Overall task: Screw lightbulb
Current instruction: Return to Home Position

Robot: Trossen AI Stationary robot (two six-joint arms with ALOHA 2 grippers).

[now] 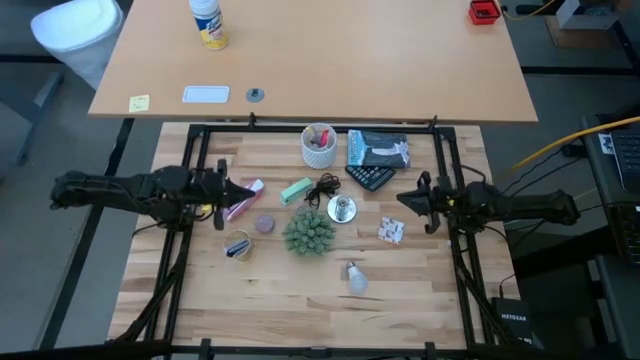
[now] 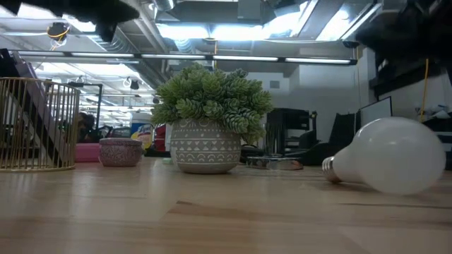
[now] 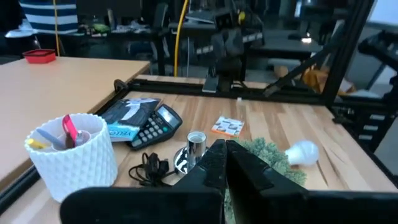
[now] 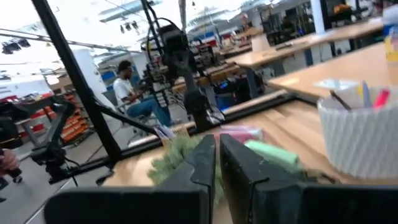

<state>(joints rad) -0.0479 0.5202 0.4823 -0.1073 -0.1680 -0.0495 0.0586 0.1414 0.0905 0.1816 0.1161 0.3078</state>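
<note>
Lightbulb (image 1: pixel 356 277) lies on its side on the wooden desk (image 1: pixel 420 290), just in front of the potted green plant (image 1: pixel 308 232) and apart from the silver socket dish (image 1: pixel 342 209). My left end effector (image 1: pixel 232 188) and right end effector (image 1: pixel 405 198) hover at opposite sides of the desk, fingers together, holding nothing.

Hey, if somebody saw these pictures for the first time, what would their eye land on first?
Probably the green spiky plant in its patterned pot at the middle of the table, and the white lightbulb lying loose on its side on bare wood, apart from the silver socket dish on the plant's other side. The left gripper and the right gripper hang shut and empty at either side of the clutter.
</note>
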